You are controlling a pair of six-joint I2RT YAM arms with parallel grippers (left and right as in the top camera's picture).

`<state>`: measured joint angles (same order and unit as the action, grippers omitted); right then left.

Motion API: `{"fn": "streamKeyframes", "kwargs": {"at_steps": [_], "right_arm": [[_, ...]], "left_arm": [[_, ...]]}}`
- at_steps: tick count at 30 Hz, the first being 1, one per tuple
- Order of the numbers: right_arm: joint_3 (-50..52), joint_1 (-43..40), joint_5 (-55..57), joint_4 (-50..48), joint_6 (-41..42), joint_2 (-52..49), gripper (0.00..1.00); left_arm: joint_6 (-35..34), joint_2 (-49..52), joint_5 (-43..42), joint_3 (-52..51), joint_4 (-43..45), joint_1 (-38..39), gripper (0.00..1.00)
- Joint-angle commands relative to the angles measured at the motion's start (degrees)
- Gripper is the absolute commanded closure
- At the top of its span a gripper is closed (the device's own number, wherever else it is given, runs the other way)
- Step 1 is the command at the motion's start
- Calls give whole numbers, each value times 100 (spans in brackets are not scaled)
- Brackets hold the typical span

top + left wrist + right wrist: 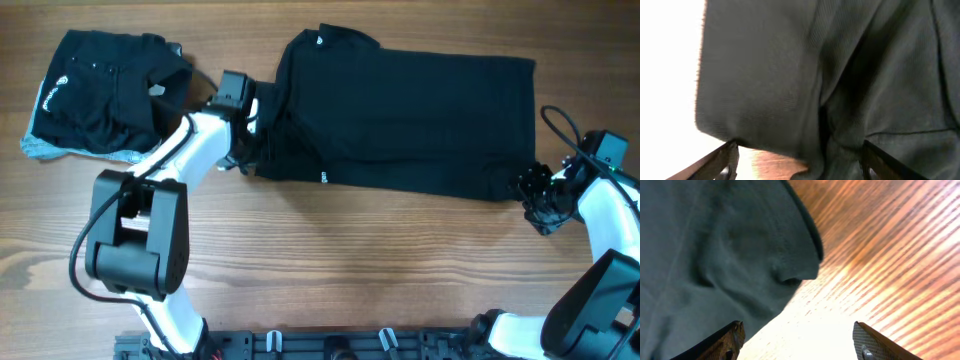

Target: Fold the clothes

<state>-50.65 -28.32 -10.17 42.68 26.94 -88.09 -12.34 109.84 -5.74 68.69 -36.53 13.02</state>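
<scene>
Wooden table (350,260), light brown with a pretty clear grain running left to right. Two things are sitting on it. A big black garment (410,110) is spread mostly flat across the far middle and right, a bit bunched up at its left end. Well apart from it, in the far left corner, there's a smaller folded black garment (100,90) with a little white logo, and some grey fabric (40,148) peeking out along its near-left edge.

White links (192,143), black joints (133,238) and cables (558,124), dark fingers (731,339)
</scene>
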Motion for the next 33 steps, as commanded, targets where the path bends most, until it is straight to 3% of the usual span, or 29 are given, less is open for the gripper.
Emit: {"fn": "streamKeyframes", "kwargs": {"at_steps": [1,2,3,4,8,15,19,21,23,25,30,33], "right_arm": [[74,22,186,7,2,-85,22],[74,22,160,7,-11,-85,21],[74,22,118,4,-76,-85,20],[79,24,72,9,-168,-85,20],[306,28,-402,-9,-468,-96,21],[1309,560,-1700,-1233,-1375,-96,25],[1392,1080,-1744,-1670,-1353,-96,25],[1392,1235,-1390,-1731,-953,-96,36],[1392,1257,-1143,-1521,-879,-96,56],[1390,1250,-741,-1344,-874,-94,64],[1010,1113,337,-645,-420,-94,73],[669,898,756,-125,-262,-94,73]], "left_arm": [[-9,61,-260,-402,455,0,41],[-11,61,-199,-490,535,-9,68],[-28,63,-57,-518,511,-17,89],[-343,63,487,-518,313,-55,96],[-962,55,1482,-518,-184,-389,96],[-1067,31,1373,-516,-520,-922,96],[-1067,31,1373,-514,-599,-929,96],[-1067,31,1375,-514,-601,-946,94],[-1064,31,1375,-503,-664,-979,94],[-1064,31,1377,-501,-730,-1023,94],[-1040,-74,1377,-492,-894,-1220,94],[-1040,-280,1375,-492,-999,-1344,94]]}}
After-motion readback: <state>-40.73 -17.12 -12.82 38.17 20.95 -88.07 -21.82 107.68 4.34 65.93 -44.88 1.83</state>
